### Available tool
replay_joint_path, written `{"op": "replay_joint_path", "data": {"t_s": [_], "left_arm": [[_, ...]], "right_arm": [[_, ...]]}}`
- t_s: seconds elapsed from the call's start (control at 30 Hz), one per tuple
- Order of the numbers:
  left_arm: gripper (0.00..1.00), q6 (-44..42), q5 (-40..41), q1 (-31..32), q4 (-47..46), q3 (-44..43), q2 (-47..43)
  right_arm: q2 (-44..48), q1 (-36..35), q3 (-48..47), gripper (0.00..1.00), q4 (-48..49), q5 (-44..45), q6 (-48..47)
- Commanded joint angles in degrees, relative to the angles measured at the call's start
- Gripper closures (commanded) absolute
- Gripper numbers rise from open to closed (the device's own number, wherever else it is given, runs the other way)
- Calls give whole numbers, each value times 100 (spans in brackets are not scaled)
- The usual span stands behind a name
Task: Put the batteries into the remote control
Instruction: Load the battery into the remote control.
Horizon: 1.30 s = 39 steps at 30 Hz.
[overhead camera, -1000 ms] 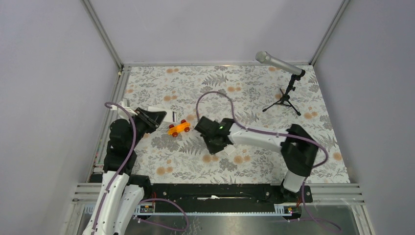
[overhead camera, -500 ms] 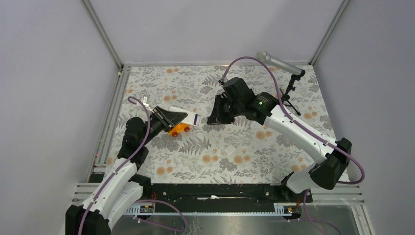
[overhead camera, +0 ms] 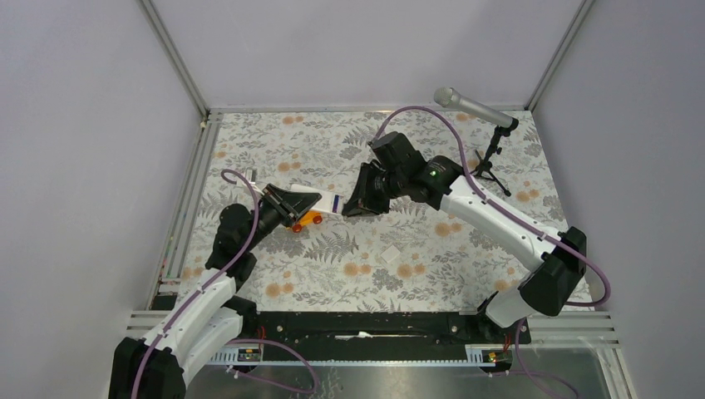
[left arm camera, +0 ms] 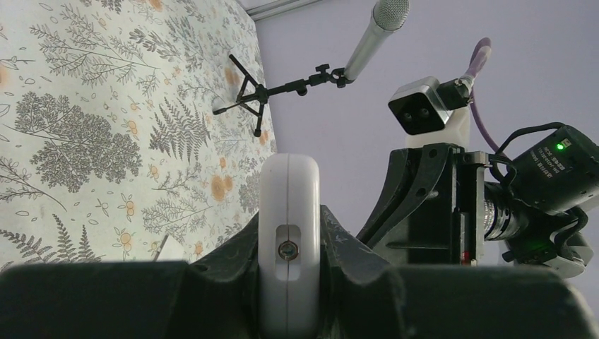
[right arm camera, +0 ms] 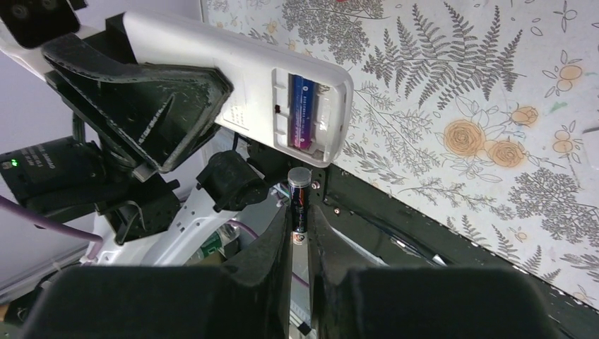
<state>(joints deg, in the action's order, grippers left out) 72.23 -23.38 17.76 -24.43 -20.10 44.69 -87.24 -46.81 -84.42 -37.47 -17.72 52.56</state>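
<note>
White remote, upper centre of the right wrist view, gripped by the left fingers, compartment open with the blue battery seated inside. Dark battery upright between the right fingers, just below it.

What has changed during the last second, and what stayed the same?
The right hand lifted from beside the white square piece, swung farther away, then eased left; it holds the dark battery near the remote control. The left hand reached out, holding the remote up near the orange toy car. Car, piece and microphone stand stayed put.
</note>
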Motion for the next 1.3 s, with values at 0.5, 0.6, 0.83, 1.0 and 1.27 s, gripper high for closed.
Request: {"op": "replay_joint_path", "data": {"t_s": [0.5, 0.6, 0.83, 1.0, 1.27], "left_arm": [[100, 219, 125, 26, -741, 138, -135], [100, 230, 116, 26, -756, 173, -143], [100, 290, 142, 26, -774, 254, -196], [100, 325, 129, 26, -774, 265, -211], [100, 344, 135, 26, -725, 311, -266]], "right_arm": [[-331, 21, 23, 88, 390, -83, 410], [-356, 22, -4, 87, 396, -68, 357], [-399, 15, -60, 86, 387, -1, 269], [-437, 22, -41, 81, 354, 79, 270], [-554, 22, -114, 79, 355, 177, 218]]}}
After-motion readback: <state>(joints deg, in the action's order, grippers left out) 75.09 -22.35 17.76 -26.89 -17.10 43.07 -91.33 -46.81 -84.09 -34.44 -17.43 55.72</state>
